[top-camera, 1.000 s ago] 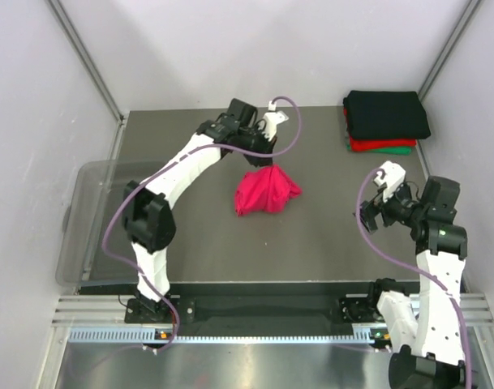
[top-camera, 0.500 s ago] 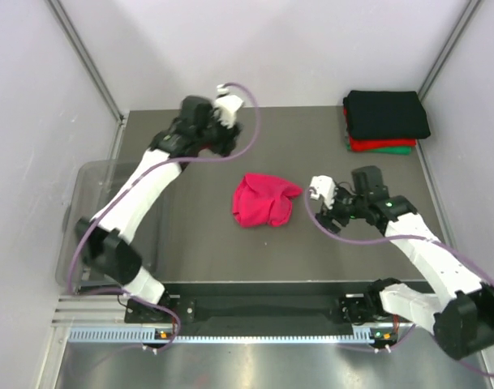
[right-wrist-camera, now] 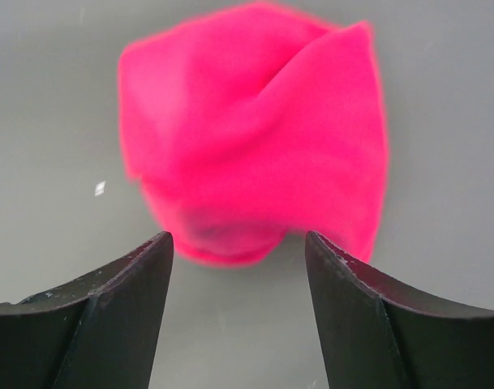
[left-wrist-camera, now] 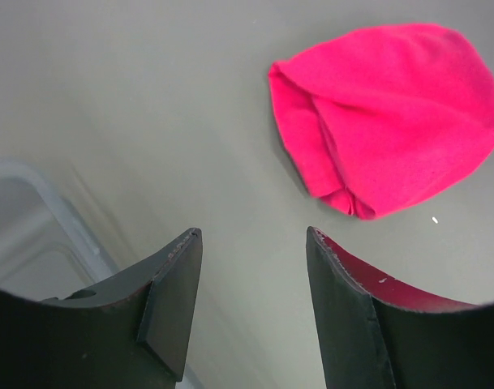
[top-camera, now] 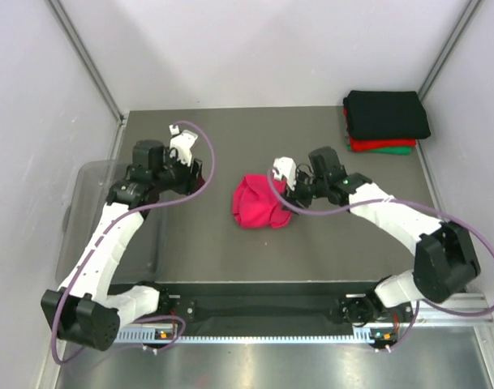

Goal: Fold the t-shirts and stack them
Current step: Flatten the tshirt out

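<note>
In the left wrist view, the left end effector [left-wrist-camera: 251,239] has its two dark, flat-faced fingers [left-wrist-camera: 172,304] standing well apart. Nothing is between them but bare bench. One finger's inner edge picks up a pink reflection. From above, this end effector [top-camera: 184,172] sits over the left part of the bench [top-camera: 328,243], well apart from the cloth and beside a clear plastic bin [top-camera: 88,211]. The bin's rounded, translucent corner [left-wrist-camera: 27,219] shows under the fingers.

The right end effector [right-wrist-camera: 238,239] is also spread and grips nothing. Its matte black fingers [right-wrist-camera: 117,312] frame the near edge of the magenta-pink t-shirt [right-wrist-camera: 255,138], which lies just ahead of the tips and not between them. In the top view, this end effector [top-camera: 287,182] is at the shirt's right edge. Whether it brushes the fabric cannot be told.

The pink t-shirt [top-camera: 261,203] lies in a crumpled, rounded heap near the middle of the bench, unfolded. It is soft knit cloth with overlapping folds and a deep crease across it [left-wrist-camera: 393,113]. The bench surface is smooth, dull grey and slightly reflective.

At the far right corner sits a neat stack of folded shirts. The black t-shirt [top-camera: 386,113] is on top, a flat square. The red t-shirt [top-camera: 376,145] shows as a thin edge under it, and the green t-shirt [top-camera: 397,151] as a sliver at the bottom.
</note>
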Robot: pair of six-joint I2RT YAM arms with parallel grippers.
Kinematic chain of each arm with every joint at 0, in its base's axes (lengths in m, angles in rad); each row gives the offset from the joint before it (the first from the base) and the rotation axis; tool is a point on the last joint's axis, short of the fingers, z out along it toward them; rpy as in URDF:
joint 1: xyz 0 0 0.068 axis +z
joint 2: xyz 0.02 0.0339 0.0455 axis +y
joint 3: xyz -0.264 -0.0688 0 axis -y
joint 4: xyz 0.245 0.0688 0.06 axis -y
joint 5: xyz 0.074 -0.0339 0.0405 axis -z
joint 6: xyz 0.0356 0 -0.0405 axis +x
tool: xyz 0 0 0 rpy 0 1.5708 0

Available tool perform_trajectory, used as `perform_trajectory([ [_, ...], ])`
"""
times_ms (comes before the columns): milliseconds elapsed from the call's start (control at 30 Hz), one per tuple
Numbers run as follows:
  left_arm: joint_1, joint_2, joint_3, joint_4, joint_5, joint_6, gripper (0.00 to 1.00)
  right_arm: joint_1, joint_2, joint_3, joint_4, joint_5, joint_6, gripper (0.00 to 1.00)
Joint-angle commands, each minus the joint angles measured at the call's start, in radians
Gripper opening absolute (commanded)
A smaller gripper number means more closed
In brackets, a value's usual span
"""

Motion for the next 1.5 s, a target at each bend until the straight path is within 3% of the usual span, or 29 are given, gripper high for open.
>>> perform_trajectory([
  [0, 0.02, -0.062, -0.027, 0.015, 0.064, -0.006, 0.59, -0.045, 0.103, 0.178, 0.106, -0.124, 0.128, 0.66],
  [133, 0.037, -0.099, -0.056, 0.016, 0.076, -0.01, 0.59, -0.064, 0.275, 0.387, 0.077, -0.136, 0.219, 0.66],
  [367, 0.05, -0.148, -0.086, 0.016, 0.067, -0.001, 0.59, -0.048, 0.683, 0.74, -0.364, -0.154, 0.113, 0.67],
  [633, 0.054, -0.165, -0.127, 0.03, 0.072, -0.01, 0.6, -0.025, 0.775, 0.834, -0.529, -0.087, 0.055, 0.69],
  [733, 0.059, -0.17, -0.13, 0.032, 0.073, -0.012, 0.6, -0.025, 0.814, 0.87, -0.584, -0.081, 0.029, 0.54],
  [767, 0.06, -0.171, -0.13, 0.032, 0.075, -0.014, 0.6, -0.024, 0.82, 0.88, -0.61, -0.081, 0.024, 0.34],
  [800, 0.062, -0.173, -0.132, 0.033, 0.073, -0.012, 0.6, -0.024, 0.821, 0.88, -0.615, -0.078, 0.024, 0.25],
  [867, 0.063, -0.174, -0.132, 0.035, 0.075, -0.014, 0.6, -0.027, 0.782, 0.872, -0.606, -0.067, 0.016, 0.04],
  [933, 0.068, -0.174, -0.129, 0.039, 0.073, -0.014, 0.6, -0.025, 0.72, 0.826, -0.553, -0.047, 0.024, 0.0],
  [1200, 0.079, -0.184, -0.107, 0.049, 0.062, -0.015, 0.59, -0.011, 0.187, 0.674, -0.353, 0.203, -0.031, 0.0],
  [1267, 0.085, -0.193, -0.107, 0.05, 0.068, -0.02, 0.59, -0.01, 0.058, 0.651, -0.328, 0.223, -0.086, 0.0],
  [1467, 0.091, -0.184, -0.072, 0.03, 0.091, -0.014, 0.59, -0.056, -0.123, 0.668, -0.417, 0.161, -0.165, 0.02],
])
